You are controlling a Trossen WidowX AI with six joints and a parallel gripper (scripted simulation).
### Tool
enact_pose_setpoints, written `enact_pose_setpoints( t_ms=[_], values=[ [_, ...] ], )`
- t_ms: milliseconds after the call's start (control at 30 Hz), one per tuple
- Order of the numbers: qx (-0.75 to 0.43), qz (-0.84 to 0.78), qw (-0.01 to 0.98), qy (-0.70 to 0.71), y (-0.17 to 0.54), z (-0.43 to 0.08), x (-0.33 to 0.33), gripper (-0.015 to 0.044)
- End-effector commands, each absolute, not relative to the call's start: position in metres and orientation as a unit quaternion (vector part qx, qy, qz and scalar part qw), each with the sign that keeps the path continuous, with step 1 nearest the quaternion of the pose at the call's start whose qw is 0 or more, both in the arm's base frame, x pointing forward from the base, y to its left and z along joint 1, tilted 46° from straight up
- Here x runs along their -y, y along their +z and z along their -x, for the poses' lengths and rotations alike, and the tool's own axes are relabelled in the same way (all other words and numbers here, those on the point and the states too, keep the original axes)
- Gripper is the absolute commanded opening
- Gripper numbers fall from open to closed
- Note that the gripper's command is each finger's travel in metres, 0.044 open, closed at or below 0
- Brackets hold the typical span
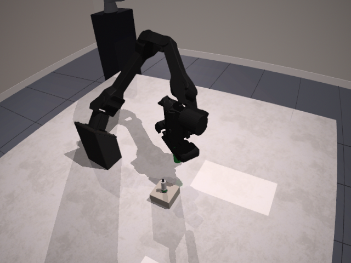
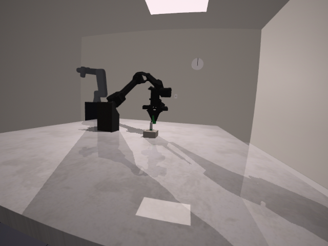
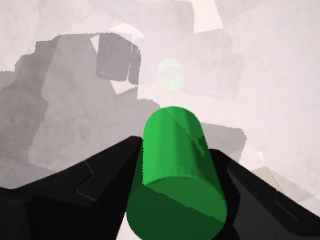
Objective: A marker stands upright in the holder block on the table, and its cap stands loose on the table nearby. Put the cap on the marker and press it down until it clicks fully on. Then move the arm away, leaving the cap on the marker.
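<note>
Gripper [image 3: 175,227] is clamped on my green cap [image 3: 175,180], lifted off the worktop [image 1: 255,141]. Below it and slightly toward the camera in the top view, I see the marker [image 1: 163,184] upright in its block [image 1: 164,196].
</note>
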State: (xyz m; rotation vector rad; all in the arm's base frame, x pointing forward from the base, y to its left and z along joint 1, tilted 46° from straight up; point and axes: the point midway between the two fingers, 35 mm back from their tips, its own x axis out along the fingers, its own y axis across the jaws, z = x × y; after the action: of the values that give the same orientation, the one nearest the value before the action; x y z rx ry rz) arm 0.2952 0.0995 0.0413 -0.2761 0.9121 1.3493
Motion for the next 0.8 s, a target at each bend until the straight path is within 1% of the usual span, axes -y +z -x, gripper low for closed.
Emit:
enact_pose_setpoints(
  t_ms=[0, 767],
  values=[
    [-0.411, 0.121, 0.68, 0.595, 0.037, -0.302, -0.085, 0.0],
    [-0.41, 0.128, 0.679, 0.596, 0.004, -0.327, -0.002, 0.0]
  ],
)
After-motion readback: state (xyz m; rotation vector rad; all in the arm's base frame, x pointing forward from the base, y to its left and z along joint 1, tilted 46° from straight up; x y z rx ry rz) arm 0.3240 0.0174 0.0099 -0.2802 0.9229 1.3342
